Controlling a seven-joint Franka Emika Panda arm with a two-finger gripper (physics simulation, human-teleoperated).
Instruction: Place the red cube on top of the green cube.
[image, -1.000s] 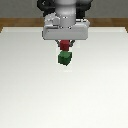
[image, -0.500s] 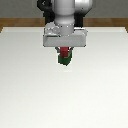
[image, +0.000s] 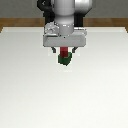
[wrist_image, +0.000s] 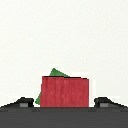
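Note:
The red cube (image: 64, 51) sits on top of the green cube (image: 64, 61) on the white table, near the middle of the exterior view. My gripper (image: 64, 52) hangs straight over them with its jaws spread, one finger on each side of the red cube and a gap between each and the cube. In the wrist view the red cube (wrist_image: 65, 91) lies between the two fingertips (wrist_image: 22, 103) without touching them. Only two corners of the green cube (wrist_image: 56, 73) show behind it.
The white table (image: 30, 95) spreads all around the cubes. Its far edge meets a brown wooden floor (image: 15, 22) behind the arm.
The gripper came down with the red cube onto the green cube. Its fingers have now spread away from the red cube.

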